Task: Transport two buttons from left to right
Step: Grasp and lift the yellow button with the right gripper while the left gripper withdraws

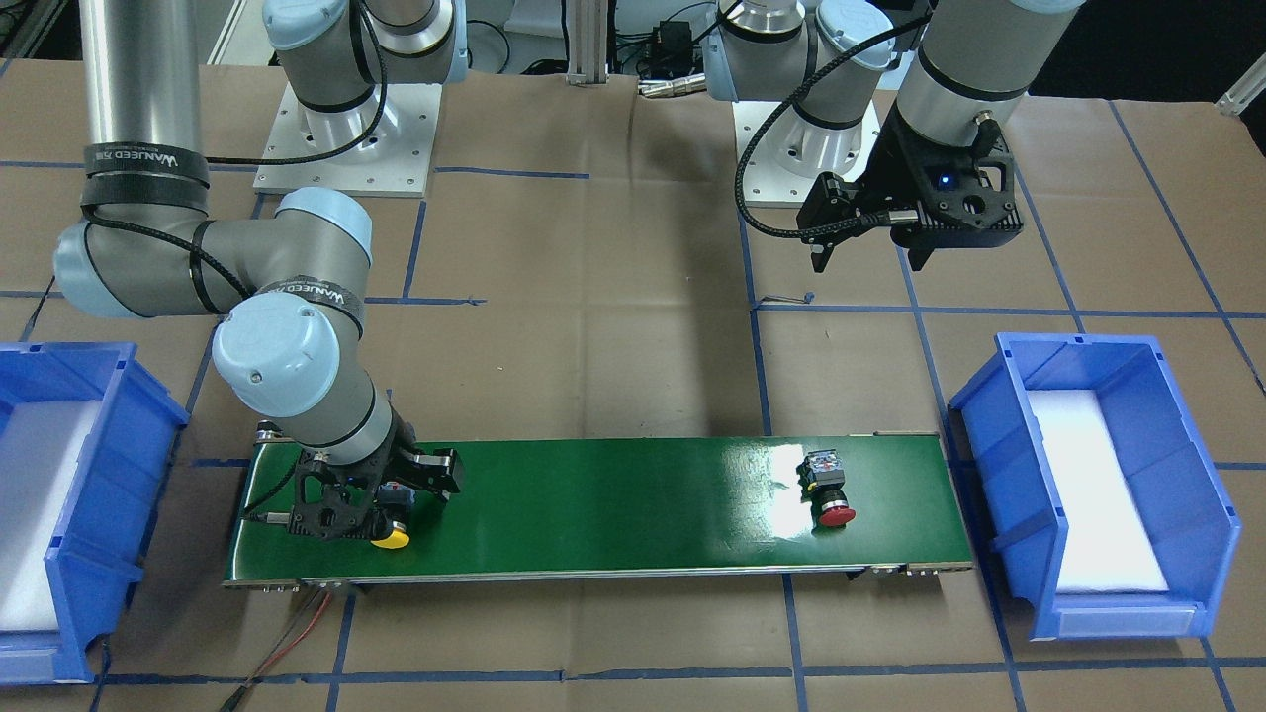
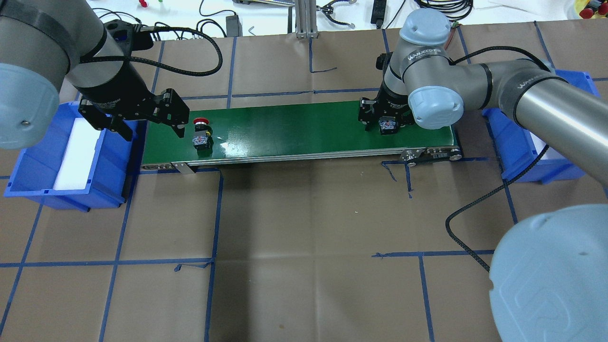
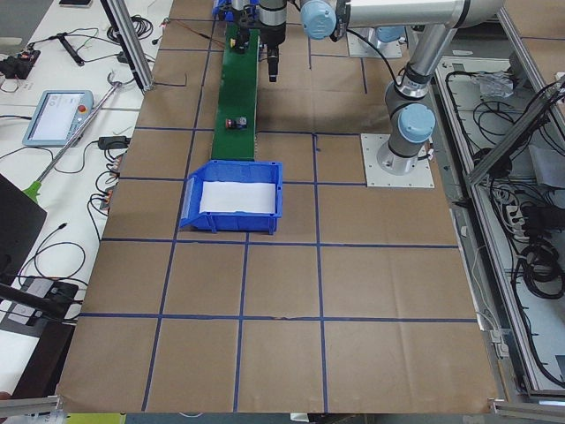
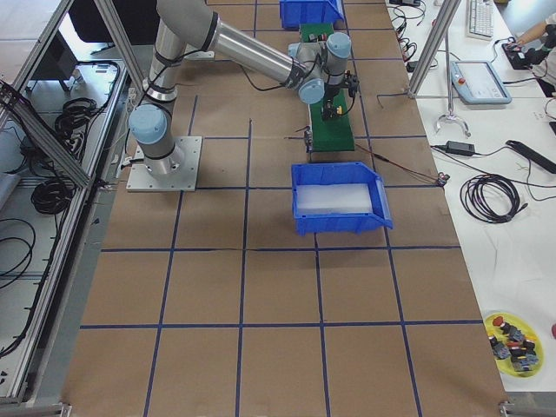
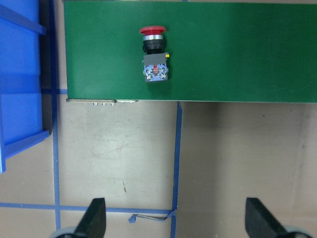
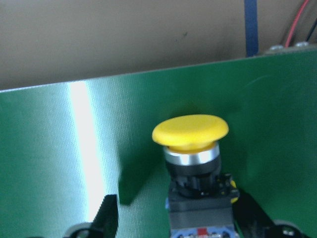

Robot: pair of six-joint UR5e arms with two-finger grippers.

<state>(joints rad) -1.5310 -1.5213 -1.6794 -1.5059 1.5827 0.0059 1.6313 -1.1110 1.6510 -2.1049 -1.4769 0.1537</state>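
Note:
The red button lies on its side at the left end of the green conveyor belt; it also shows in the front view and in the left wrist view. My left gripper is open and empty, raised above the table on the robot's side of the red button; the left wrist view shows its fingertips wide apart. The yellow button lies on the belt's right end. My right gripper is low over it, open, with its fingers either side of the body.
A blue bin with a white foam liner stands at the belt's left end, and another blue bin at its right end, partly hidden by my right arm. Brown paper with blue tape lines covers the table.

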